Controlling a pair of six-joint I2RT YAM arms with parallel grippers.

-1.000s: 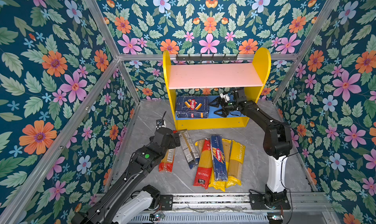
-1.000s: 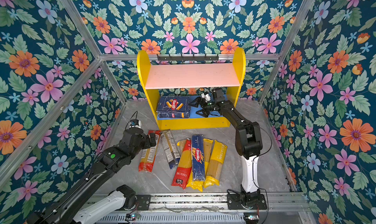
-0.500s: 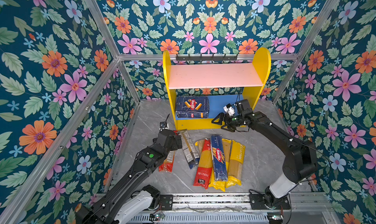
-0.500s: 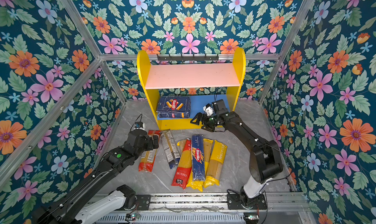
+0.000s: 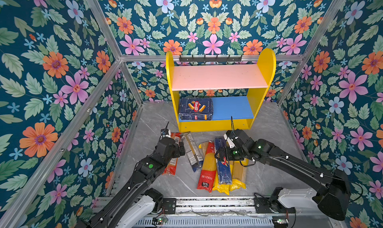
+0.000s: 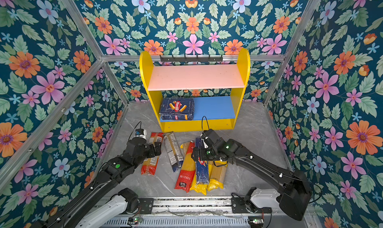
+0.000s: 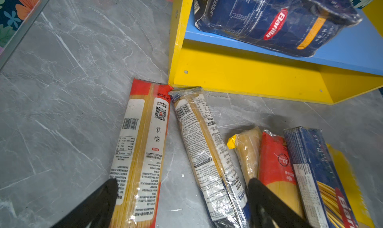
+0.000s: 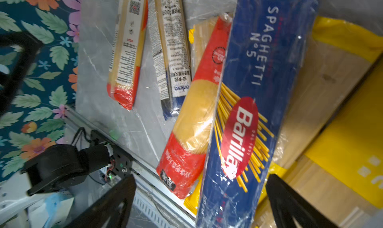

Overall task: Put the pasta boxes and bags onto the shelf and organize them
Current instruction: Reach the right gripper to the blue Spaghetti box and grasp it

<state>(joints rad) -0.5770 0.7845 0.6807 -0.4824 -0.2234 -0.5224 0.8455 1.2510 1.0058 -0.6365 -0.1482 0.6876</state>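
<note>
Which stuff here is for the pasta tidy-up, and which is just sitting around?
For the job:
- yellow shelf
- wide Barilla box, already on the blue board
- long spaghetti box
- red-ended bag on the outside
- second red-ended bag
- clear bag with blue end
- yellow bags

Just there:
- flowery walls
- silver frame bars
- front metal rail

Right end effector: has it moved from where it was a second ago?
Yes. The right end effector has backed out from the shelf's blue lower board toward the near rail and now hangs open over the Barilla spaghetti box.
</note>
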